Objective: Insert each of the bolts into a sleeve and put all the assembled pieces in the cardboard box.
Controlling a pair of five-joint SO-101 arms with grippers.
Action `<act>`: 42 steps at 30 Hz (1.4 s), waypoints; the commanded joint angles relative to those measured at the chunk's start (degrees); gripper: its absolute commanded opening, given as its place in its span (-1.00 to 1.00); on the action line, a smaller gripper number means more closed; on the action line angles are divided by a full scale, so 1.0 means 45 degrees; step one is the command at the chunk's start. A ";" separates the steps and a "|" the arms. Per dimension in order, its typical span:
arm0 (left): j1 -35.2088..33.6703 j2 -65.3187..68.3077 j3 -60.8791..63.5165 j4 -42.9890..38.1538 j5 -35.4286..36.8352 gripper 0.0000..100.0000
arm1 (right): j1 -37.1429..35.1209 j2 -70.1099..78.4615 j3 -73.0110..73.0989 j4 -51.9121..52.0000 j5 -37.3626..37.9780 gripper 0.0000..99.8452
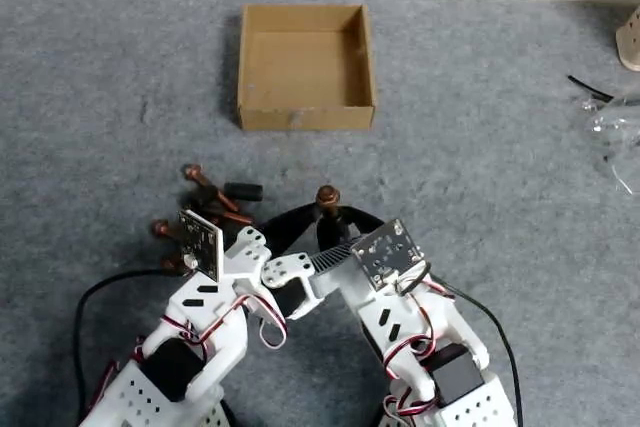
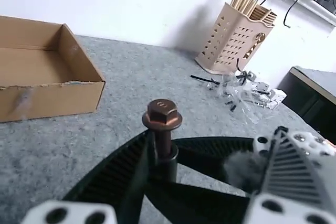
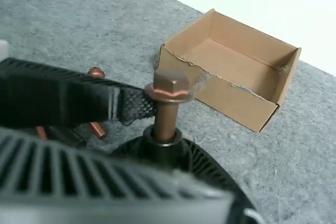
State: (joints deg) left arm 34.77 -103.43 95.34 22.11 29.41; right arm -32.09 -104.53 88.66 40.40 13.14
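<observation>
My left gripper (image 2: 156,153) clamps the bolt (image 2: 163,121), right gripper (image 3: 168,156) the sleeve (image 2: 169,167) beneath; I'd press straight down, axes aligned.

1. No lettering, brand, number or sign can be read anywhere in these views
2. The cardboard box (image 1: 305,117), at 12 o'clock from the arms, has plain brown walls; a pale smudge on its near wall is too blurred to tell as print
</observation>
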 commanded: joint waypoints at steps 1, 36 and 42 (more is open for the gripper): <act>-0.1026 -0.0049 -0.0752 -0.0039 -0.0020 -0.35 | 0.0107 -0.0186 -0.0127 -0.0557 0.0117 -0.99; -0.6125 0.0068 -0.1026 0.0293 -0.0137 -1.00 | 0.0967 -0.0186 0.1201 -0.2413 -0.0508 -0.99; -0.6164 0.0068 -0.0713 0.1172 -0.3575 -0.99 | 0.1026 -0.0166 0.1397 -0.2471 -0.0508 -0.99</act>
State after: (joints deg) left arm 7.87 -103.34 94.20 26.95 22.55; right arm -28.22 -104.44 95.16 31.87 11.47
